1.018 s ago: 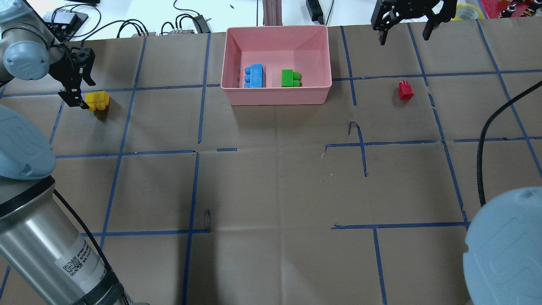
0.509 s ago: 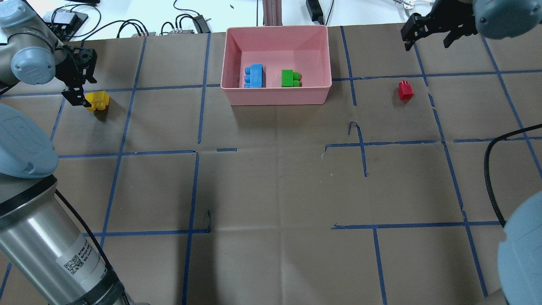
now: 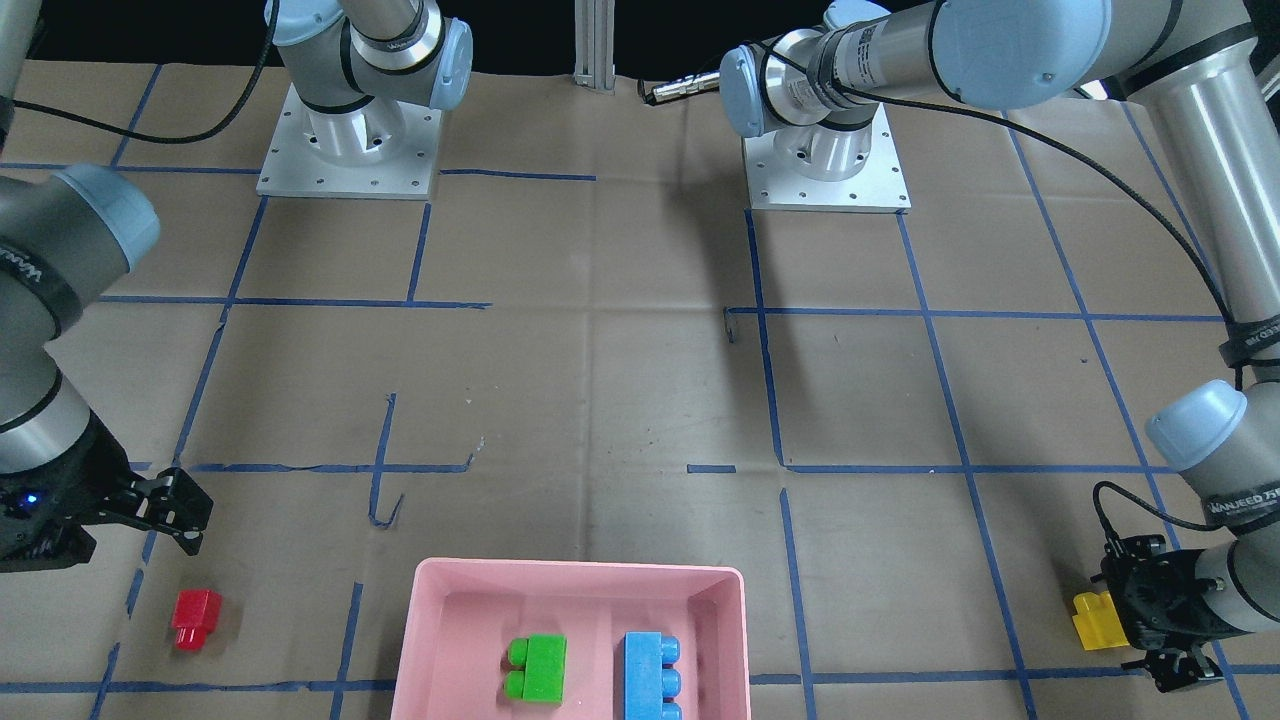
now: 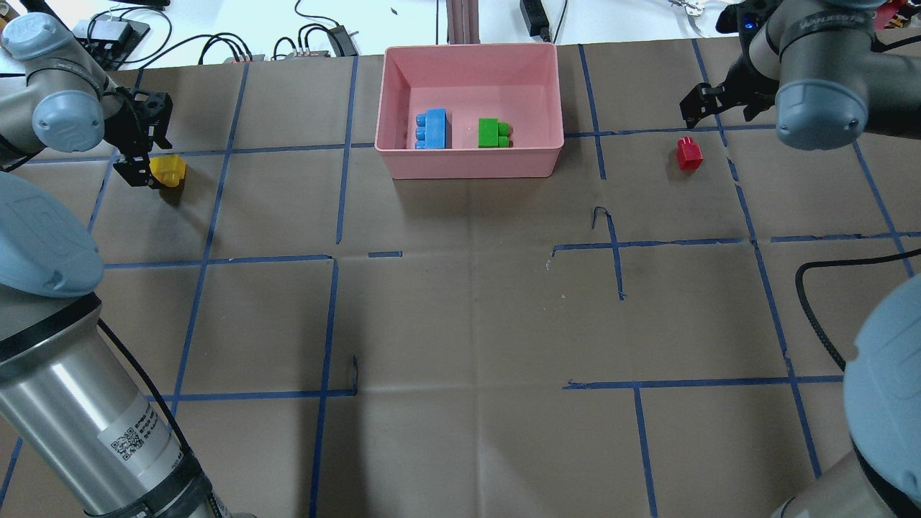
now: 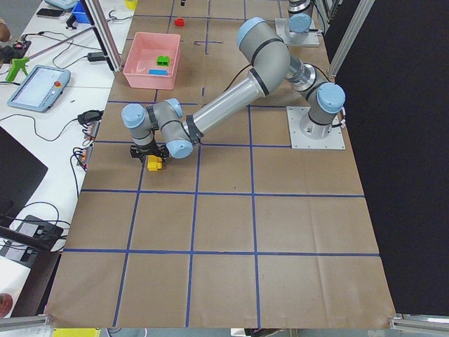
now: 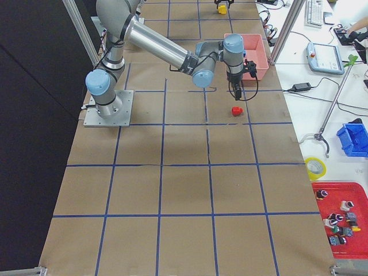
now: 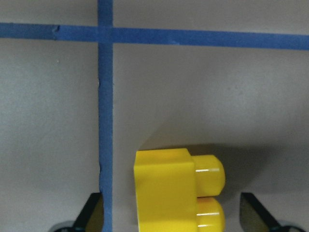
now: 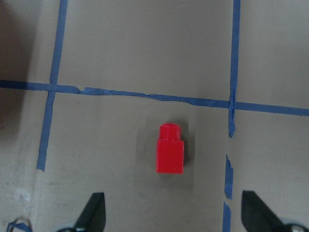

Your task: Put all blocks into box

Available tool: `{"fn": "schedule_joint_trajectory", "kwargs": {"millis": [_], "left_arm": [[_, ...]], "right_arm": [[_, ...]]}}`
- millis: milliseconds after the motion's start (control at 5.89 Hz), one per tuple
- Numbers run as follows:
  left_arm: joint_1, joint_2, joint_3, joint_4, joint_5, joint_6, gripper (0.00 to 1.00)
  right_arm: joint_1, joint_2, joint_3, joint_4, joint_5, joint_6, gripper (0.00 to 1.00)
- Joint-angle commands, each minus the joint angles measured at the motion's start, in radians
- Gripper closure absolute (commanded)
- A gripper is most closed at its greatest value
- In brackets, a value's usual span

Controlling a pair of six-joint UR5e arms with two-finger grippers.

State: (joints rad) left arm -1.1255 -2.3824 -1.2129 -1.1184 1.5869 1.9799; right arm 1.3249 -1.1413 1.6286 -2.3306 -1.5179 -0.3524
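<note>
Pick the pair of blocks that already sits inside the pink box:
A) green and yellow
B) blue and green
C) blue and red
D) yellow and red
B: the blue block and the green block lie on the floor of the pink box, while the yellow block and the red block lie outside it.

The brown paper sheet (image 4: 468,324) is looking matt and slightly rough, with soft creases. The blue tape (image 4: 216,261) on it is looking smooth, fraying at some edges. The yellow brick (image 7: 166,191) is showing glossy plastic, with white highlights on its studs; the red brick (image 8: 170,154) is shining less. The pink box (image 4: 468,162) is looking like smooth plastic with a soft sheen. The left arm's tube (image 4: 65,403) is gleaming as brushed metal, and its joint cap (image 4: 43,237) is looking like matt grey-blue plastic.
</note>
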Motion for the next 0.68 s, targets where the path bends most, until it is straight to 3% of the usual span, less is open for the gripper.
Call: {"fn": "schedule_joint_trajectory", "kwargs": {"millis": [0, 509], "left_arm": [[0.004, 0.011, -0.036, 0.0, -0.039, 0.002, 0.01], [0.016, 0.012, -0.039, 0.0, -0.056, 0.004, 0.01]], "right_arm": [[-0.009, 0.095, 0.007, -0.116, -0.001, -0.046, 0.01], [-0.023, 0.161, 0.008, -0.118, 0.007, -0.046, 0.01]]}}
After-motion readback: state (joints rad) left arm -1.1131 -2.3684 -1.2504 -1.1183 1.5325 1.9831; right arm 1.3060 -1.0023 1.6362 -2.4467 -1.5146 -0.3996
